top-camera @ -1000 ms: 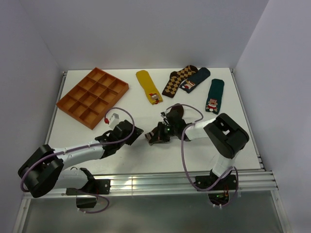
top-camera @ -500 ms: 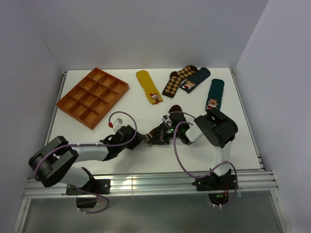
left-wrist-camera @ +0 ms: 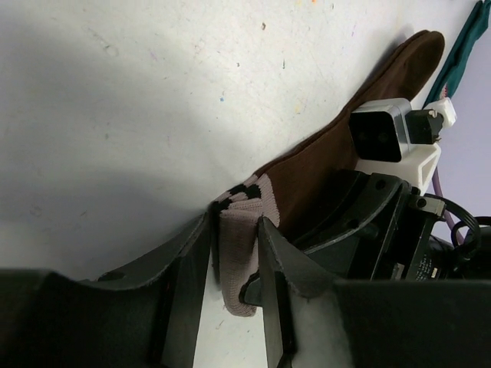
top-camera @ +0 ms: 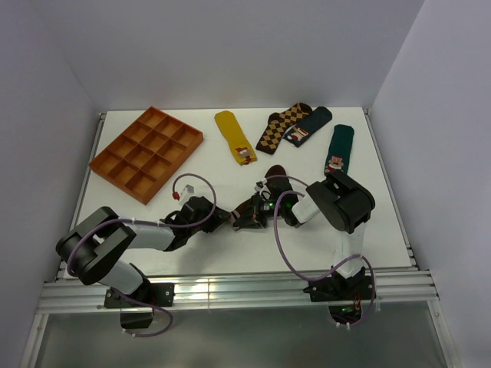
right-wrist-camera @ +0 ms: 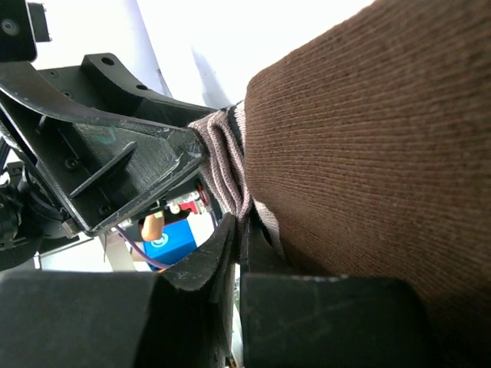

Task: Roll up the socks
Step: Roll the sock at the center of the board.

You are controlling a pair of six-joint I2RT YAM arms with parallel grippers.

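With right claw (right-wrist-camera: 238, 232) clamped on sock (left-wrist-camera: 330, 161), seat cuff (left-wrist-camera: 244, 238) deep in left claw (left-wrist-camera: 234, 221) — straddling it, grip unclear — before rolling.

brown sock (right-wrist-camera: 368, 153) cropped at right edge; cuff probably partly hidden behind right fingers (right-wrist-camera: 192, 268).

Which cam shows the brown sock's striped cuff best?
Left wrist: the brown sock's cuff sits between the left gripper fingers, stripes clear. Right wrist: tight close-up of knit and cuff folds. Top: mostly hidden.
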